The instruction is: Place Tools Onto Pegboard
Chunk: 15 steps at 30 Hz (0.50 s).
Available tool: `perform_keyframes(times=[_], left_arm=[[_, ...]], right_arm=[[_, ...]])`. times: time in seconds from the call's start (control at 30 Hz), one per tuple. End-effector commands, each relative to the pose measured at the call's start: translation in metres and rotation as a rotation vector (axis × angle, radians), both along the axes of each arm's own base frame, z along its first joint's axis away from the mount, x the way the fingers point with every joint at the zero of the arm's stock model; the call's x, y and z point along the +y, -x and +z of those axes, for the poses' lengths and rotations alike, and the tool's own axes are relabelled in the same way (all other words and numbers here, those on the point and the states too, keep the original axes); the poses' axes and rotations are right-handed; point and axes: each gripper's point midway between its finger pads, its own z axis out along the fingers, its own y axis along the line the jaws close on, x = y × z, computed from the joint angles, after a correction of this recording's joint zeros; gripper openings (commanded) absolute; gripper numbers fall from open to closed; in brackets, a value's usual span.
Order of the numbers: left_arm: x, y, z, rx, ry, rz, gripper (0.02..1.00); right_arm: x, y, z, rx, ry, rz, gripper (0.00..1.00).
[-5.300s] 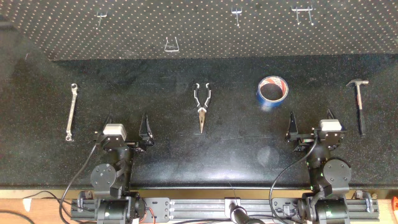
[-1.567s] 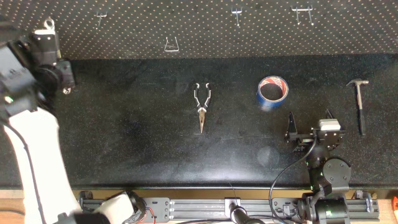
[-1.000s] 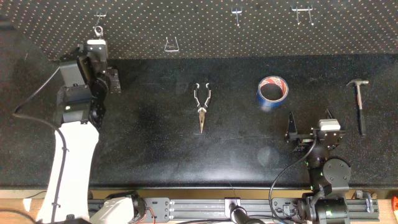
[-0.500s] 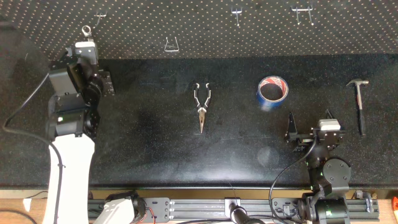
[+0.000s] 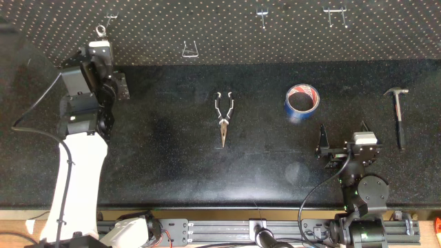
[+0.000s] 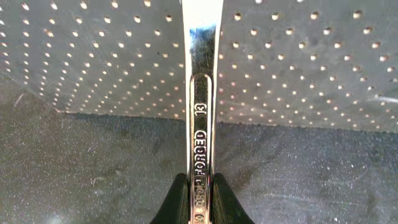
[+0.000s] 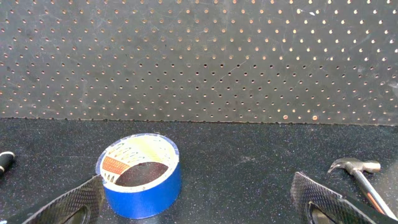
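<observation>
My left gripper (image 5: 100, 47) is shut on a silver wrench (image 6: 200, 93), held upright against the pegboard (image 6: 298, 68). The wrench's ring end (image 5: 101, 29) sits just below and left of a small hook (image 5: 110, 16). On the black table lie the pliers (image 5: 223, 117), a roll of blue tape (image 5: 302, 100) and a hammer (image 5: 397, 114). My right gripper (image 5: 341, 138) rests open near the table's front, with the blue tape (image 7: 142, 174) and the hammer (image 7: 357, 171) ahead of it and its fingers (image 7: 62, 205) wide apart.
More hooks hang on the pegboard: a wire loop (image 5: 190, 49), a middle hook (image 5: 261, 14) and a double hook (image 5: 335, 14). The table's left half holds nothing but my left arm (image 5: 76, 158). A pliers handle tip (image 7: 5, 162) shows beside the tape.
The left arm has picked the wrench up off the table's left side and raised it to the pegboard. In the last half second the wrench shifted slightly right, toward the hook. The right arm stayed still.
</observation>
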Motion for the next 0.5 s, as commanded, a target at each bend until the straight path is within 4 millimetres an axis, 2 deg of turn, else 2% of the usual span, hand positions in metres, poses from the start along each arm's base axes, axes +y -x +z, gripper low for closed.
perform_keyframes(times=[0.03, 0.1, 0.13, 0.17, 0.2, 0.27, 0.33, 0.4, 0.47, 0.5], left_arm=[[0.004, -0.011, -0.018, 0.028, 0.013, 0.019, 0.029], [0.005, -0.011, -0.023, 0.039, 0.015, 0.019, 0.036], [0.004, -0.011, -0.022, 0.037, 0.015, 0.019, 0.172], [0.004, -0.011, -0.02, 0.034, 0.014, 0.02, 0.669], [0.004, -0.006, -0.02, 0.049, 0.014, 0.023, 0.996], [-0.004, 0.017, -0.008, 0.101, 0.032, 0.013, 0.996], [-0.022, 0.054, 0.021, 0.14, 0.054, -0.027, 0.996], [0.002, 0.074, 0.036, 0.129, -0.054, 0.091, 0.996], [0.007, 0.079, 0.041, 0.122, -0.077, 0.115, 0.996], [-0.02, 0.074, 0.038, 0.113, 0.031, 0.0, 0.996]], right_arm=[[0.001, 0.0, -0.002, 0.001, 0.014, 0.007, 0.976], [0.001, 0.0, -0.002, 0.001, 0.014, 0.007, 0.978], [0.001, 0.0, -0.001, 0.001, 0.014, 0.007, 0.978], [0.001, 0.0, -0.002, 0.001, 0.014, 0.007, 0.978], [0.001, 0.0, -0.002, 0.001, 0.014, 0.007, 0.978], [0.001, 0.0, -0.002, 0.001, 0.014, 0.007, 0.978], [0.001, 0.0, -0.002, 0.001, 0.014, 0.007, 0.978], [0.001, 0.0, -0.002, 0.001, 0.014, 0.007, 0.978], [0.001, 0.0, -0.002, 0.001, 0.014, 0.007, 0.978], [0.001, 0.0, -0.002, 0.001, 0.014, 0.007, 0.978]])
